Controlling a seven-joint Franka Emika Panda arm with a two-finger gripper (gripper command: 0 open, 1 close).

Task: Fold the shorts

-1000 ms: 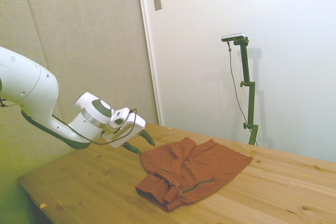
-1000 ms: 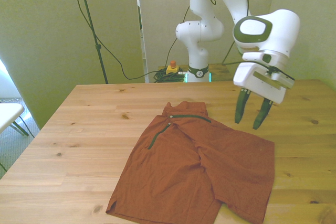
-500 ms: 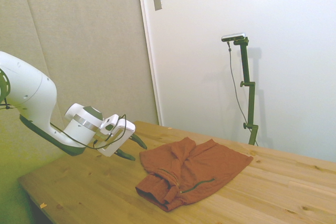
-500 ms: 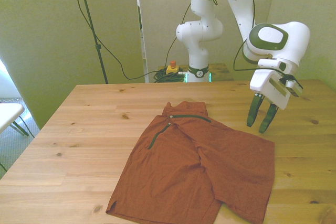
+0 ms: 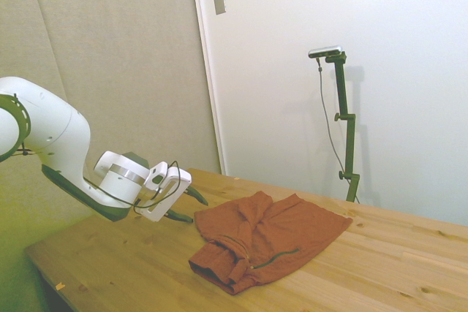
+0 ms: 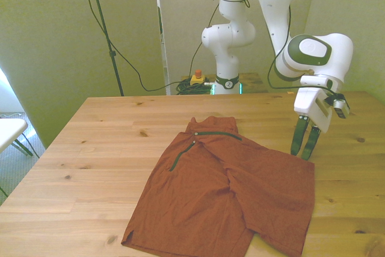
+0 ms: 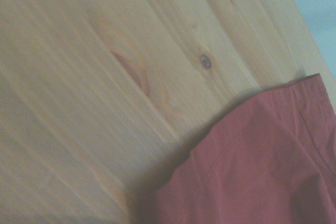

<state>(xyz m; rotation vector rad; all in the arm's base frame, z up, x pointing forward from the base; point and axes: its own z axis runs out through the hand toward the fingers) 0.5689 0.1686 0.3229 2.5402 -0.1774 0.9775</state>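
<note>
The rust-red shorts (image 6: 231, 191) lie spread on the wooden table (image 6: 90, 148), legs toward the near edge, a dark green pocket trim (image 6: 180, 156) near the waist. In the side view the shorts (image 5: 274, 242) look bunched at the near end. My gripper (image 6: 304, 153) hangs just above the table at the shorts' edge on the front view's right, fingers slanting down toward the shorts and wide apart, nothing between them. The side view shows the gripper (image 5: 189, 206) just left of the cloth. The wrist view holds a corner of the shorts (image 7: 262, 166) on bare wood.
The table's edge on the front view's right (image 6: 376, 148) lies a little beyond the gripper. A yellow box with a red button (image 6: 197, 77) and cables sit behind the table near the arm's base.
The gripper has moved toward the front view's right and lower, from above the shorts' waist side to the cloth's edge. Its fingers have stayed wide open. The shorts have not moved.
</note>
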